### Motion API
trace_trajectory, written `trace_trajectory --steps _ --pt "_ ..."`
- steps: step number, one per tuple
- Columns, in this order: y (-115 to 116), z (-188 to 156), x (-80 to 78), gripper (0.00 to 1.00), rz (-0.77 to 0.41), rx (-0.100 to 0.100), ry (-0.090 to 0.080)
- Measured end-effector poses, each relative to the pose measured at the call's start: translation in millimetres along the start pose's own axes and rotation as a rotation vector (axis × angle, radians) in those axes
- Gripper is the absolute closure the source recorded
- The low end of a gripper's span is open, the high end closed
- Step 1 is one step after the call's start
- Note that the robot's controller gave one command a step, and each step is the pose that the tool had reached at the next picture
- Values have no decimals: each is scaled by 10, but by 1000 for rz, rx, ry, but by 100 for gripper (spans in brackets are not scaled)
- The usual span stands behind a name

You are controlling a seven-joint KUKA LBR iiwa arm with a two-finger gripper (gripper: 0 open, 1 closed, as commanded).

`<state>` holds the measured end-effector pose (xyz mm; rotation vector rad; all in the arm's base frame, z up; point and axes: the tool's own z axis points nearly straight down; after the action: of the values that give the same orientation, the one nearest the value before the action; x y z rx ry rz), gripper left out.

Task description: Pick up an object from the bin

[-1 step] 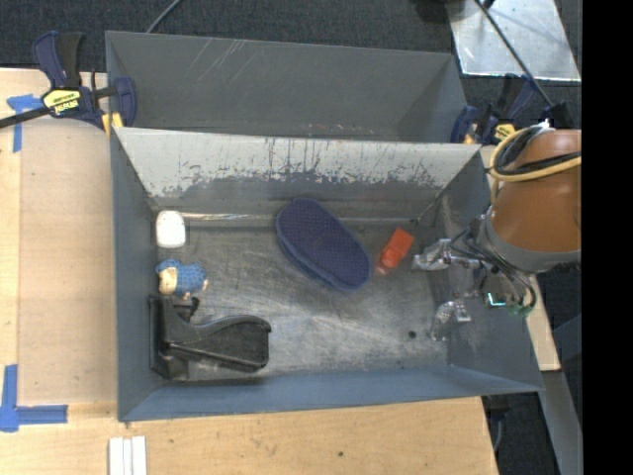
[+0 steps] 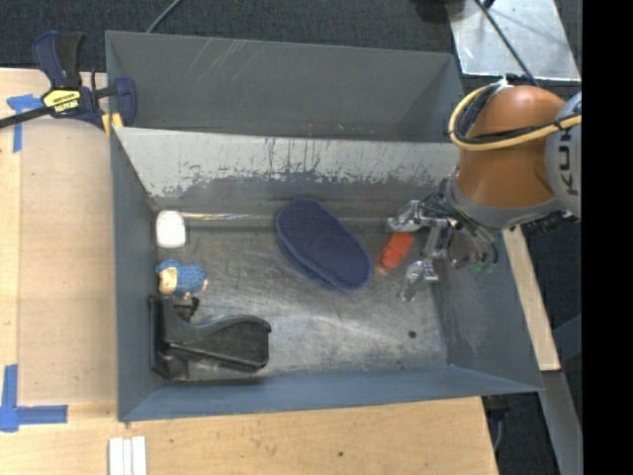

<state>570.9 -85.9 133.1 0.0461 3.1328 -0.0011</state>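
Spread fingers (image 2: 407, 219) sit just beside a small orange-red cylinder (image 2: 393, 253).

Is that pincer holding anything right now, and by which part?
Nothing is clamped that I can see: the pincer stands open around the middle of a small orange-red piece lying on the floor of the bin.

Small orange-red stubby piece (image 2: 394, 252), lying tilted — right half of the bin (image 2: 287, 389) floor, toward the back

wrist cover (image 2: 504, 161): orange, domed | cable (image 2: 473, 119): pale yellow loop | claw (image 2: 412, 249): bare silver metal
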Motion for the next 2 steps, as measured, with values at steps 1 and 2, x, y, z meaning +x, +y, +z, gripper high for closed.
trace_trajectory --steps 1,2 --pt "-134 599 -554 0 -279 0 3" --pt "-123 567 -589 100 -280 2 -13"
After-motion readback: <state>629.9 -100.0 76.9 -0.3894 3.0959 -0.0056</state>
